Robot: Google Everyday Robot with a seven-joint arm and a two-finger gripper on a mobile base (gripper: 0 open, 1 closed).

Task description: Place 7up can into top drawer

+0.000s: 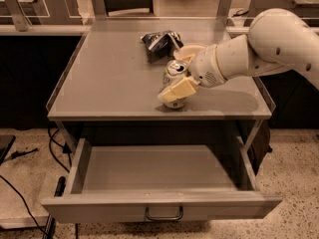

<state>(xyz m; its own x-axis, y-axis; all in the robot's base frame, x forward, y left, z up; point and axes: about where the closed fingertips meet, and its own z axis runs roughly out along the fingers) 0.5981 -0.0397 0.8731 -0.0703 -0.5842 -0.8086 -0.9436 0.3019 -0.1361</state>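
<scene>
The 7up can (175,68) stands upright on the grey table top (109,78), near its front edge and right of centre. Its silver top with pull tab shows. My gripper (175,79) reaches in from the right on a white arm (259,49). One cream finger (178,90) lies across the can's front and the other sits behind it, but the gripper is still closing, not yet shut on the can. The top drawer (159,208) is pulled fully open below the table, empty inside, with its curved handle (164,214) centred on the front panel.
A crumpled dark foil bag (159,40) lies on the table behind the can. The table has low raised side rims (65,68). Cables (30,193) trail on the speckled floor at left. Desks and a chair stand behind.
</scene>
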